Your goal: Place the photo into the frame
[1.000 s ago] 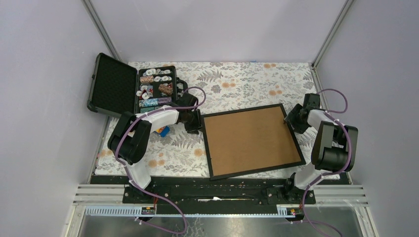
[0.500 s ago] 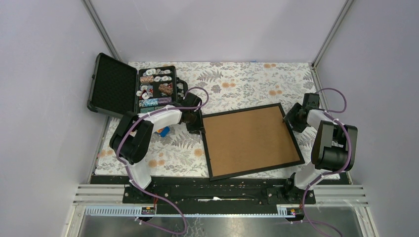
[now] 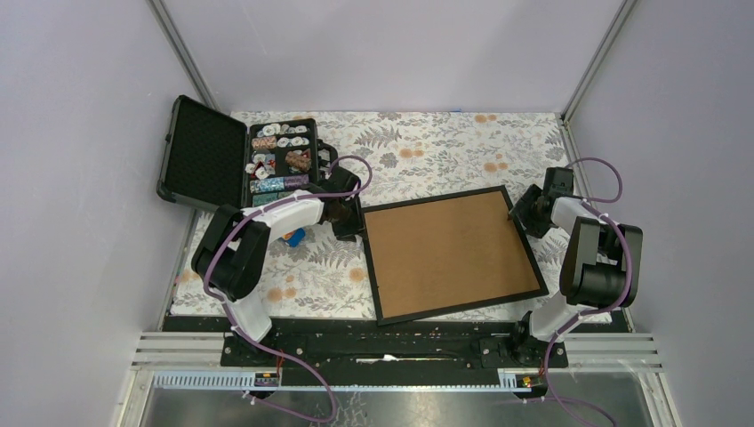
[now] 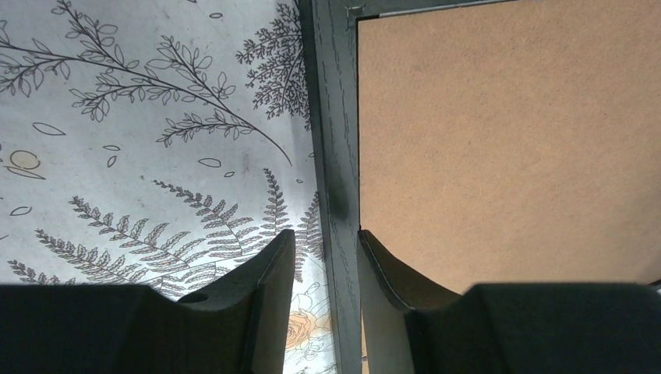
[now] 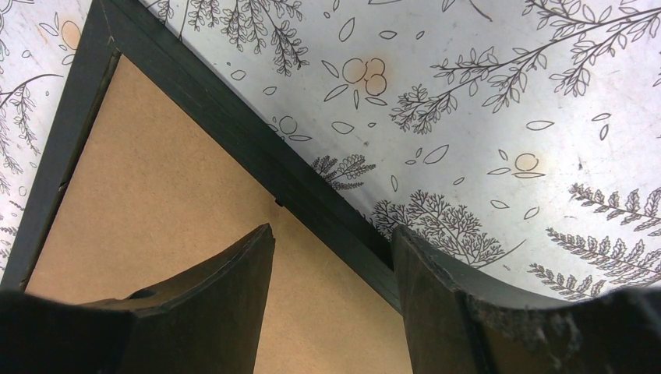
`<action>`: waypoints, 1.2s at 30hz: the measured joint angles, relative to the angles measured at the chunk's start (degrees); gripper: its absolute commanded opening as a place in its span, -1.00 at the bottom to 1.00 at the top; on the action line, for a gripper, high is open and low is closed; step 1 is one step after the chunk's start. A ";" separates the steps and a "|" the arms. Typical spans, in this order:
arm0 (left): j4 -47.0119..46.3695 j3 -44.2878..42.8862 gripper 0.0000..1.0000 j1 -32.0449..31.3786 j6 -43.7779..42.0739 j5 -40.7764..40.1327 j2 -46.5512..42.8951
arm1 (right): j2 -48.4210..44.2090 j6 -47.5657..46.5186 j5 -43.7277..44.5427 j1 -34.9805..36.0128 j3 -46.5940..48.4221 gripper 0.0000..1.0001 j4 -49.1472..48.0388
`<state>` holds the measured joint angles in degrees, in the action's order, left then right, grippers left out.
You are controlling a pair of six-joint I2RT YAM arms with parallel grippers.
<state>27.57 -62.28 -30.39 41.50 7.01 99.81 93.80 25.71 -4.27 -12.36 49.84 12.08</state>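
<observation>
**FRAME BACK-UP ON WORKTOP, BOTH CLAWS ASTRIDE ITS EDGES**

Worktop point(image 3: 427, 142): covered edge to edge by a pale cloth printed with ferns and orange flowers.

Frame point(image 3: 449, 253): found flat at centre-right of the worktop, brown back upward, thin black moulding all round. Set slightly askew, with the far right corner reaching furthest back. Touching the cloth along nearly its whole outline.

Black case point(image 3: 209, 156): at far left, lid thrown open to the left with dark foam lining showing. Compartments filled with round chips point(image 3: 280, 156) in mixed colours. Well apart from the frame.

Left claw point(image 4: 325, 234): at the frame's left side, near the far left corner. Narrowly parted, one finger over the cloth, the other over the brown back, black moulding between them. Thin strip of cloth visible between the outer finger and the moulding; no firm clamp seen.

Right claw point(image 5: 334, 230): at the frame's right side, near the far right corner. Parted wide, one finger over the brown back, the other at the moulding's outer side. Holding nothing.

Small blue-and-orange item point(image 3: 293, 236): on the cloth beneath the left arm, too small to identify.
</observation>
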 measured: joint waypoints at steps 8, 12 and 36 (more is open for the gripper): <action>0.52 0.09 -0.24 -0.07 0.37 -0.33 0.24 | 0.00 0.00 0.00 0.00 0.00 0.29 0.00; 0.76 0.09 -0.25 -0.37 0.44 -0.44 1.25 | 0.00 0.00 0.00 0.02 0.00 0.29 0.00; 5.77 -5.35 -0.33 -1.29 0.83 -0.81 5.22 | 0.00 -0.44 0.15 0.26 0.00 0.28 -0.04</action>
<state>33.34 -67.64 -31.68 42.33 6.20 105.03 93.80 25.28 -4.12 -12.10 49.84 12.03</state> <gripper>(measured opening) 0.342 0.644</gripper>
